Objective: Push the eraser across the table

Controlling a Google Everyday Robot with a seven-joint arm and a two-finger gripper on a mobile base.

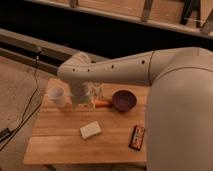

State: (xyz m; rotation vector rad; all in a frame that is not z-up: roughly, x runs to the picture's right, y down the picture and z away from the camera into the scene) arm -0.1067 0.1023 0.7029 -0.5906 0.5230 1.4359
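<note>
Meanwhile, the tool (pixel 84 96) is hanging over the far edge of the worktop (pixel 60 145).
The eraser (pixel 137 137) is lying near the front right corner, well apart from it; the tool's state I cannot tell.

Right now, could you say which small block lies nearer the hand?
The pale cream block; the black eraser lies farther from the hand near the front right corner.

The plank worktop (pixel 55 145) sits under the tool (pixel 92 96), which hangs over its far side. A white cup (pixel 57 95) stands just left of the tool, an orange piece (pixel 102 103) just right, a purple bowl (pixel 124 100) beyond. A cream block (pixel 90 130) lies nearer, the eraser (pixel 137 137) well off right
</note>
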